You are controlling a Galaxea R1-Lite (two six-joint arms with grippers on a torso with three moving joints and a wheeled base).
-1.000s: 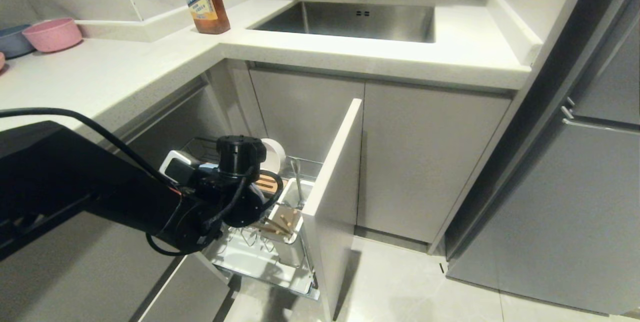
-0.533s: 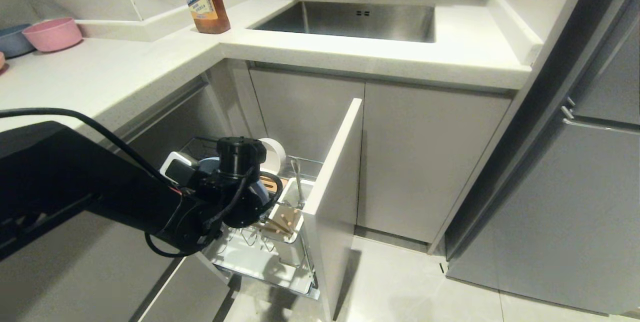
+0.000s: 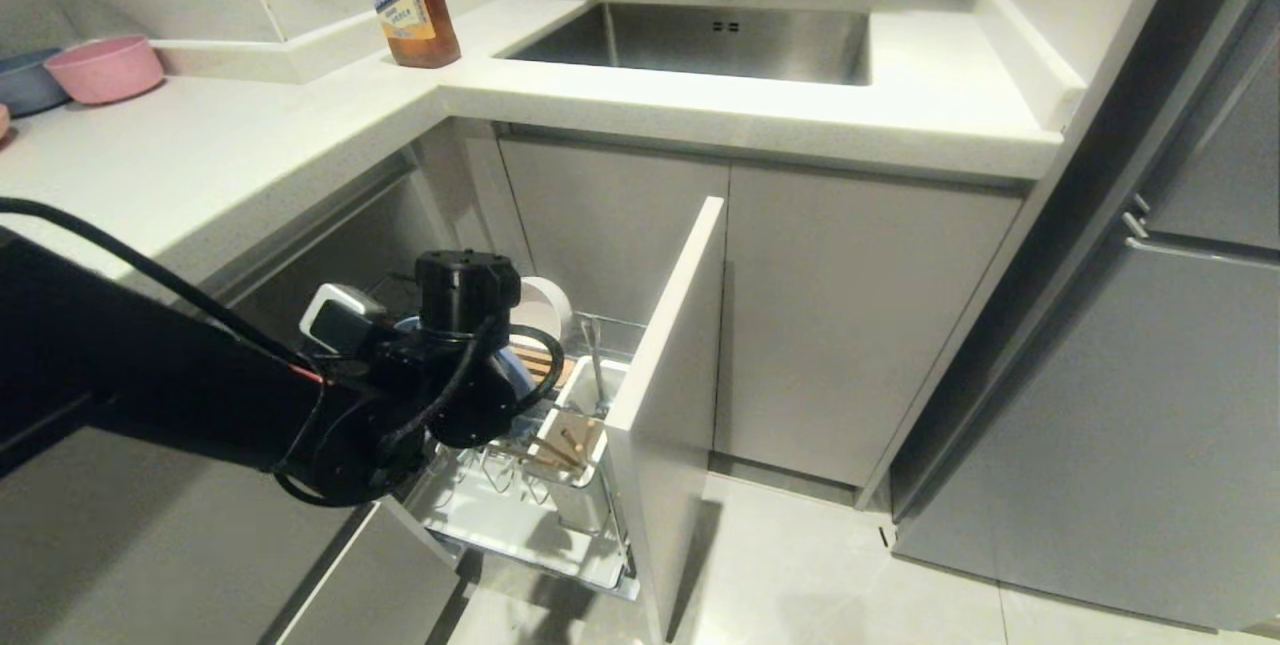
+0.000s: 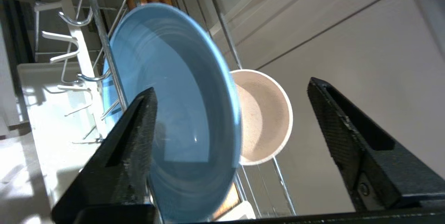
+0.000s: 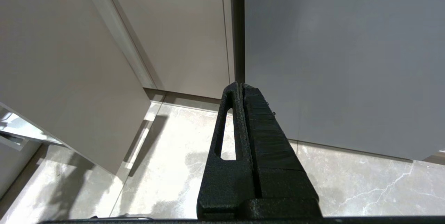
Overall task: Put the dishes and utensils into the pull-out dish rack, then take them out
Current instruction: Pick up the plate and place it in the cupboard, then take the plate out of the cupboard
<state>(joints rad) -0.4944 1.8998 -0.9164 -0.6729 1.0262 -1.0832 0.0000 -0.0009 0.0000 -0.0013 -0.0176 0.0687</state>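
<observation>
Head view, lower left: black left gripper (image 3: 500,395) pulled back a little toward the left of the frame compared with a moment ago, above the chrome wire pull-out dish rack (image 3: 530,515), where pale wooden chopsticks (image 3: 565,447) and slim steel spoon (image 3: 597,350) already stand at the white utensil cup. Left wrist view: jaws now wide apart and empty, large round light-blue plate (image 4: 174,113) upright between the prongs at centre, cream-white round bowl (image 4: 264,116) just behind it; loading probably complete, withdrawing next. Right wrist view: right gripper (image 5: 243,92) pressed closed, holding nothing, parked over the floor.
</observation>
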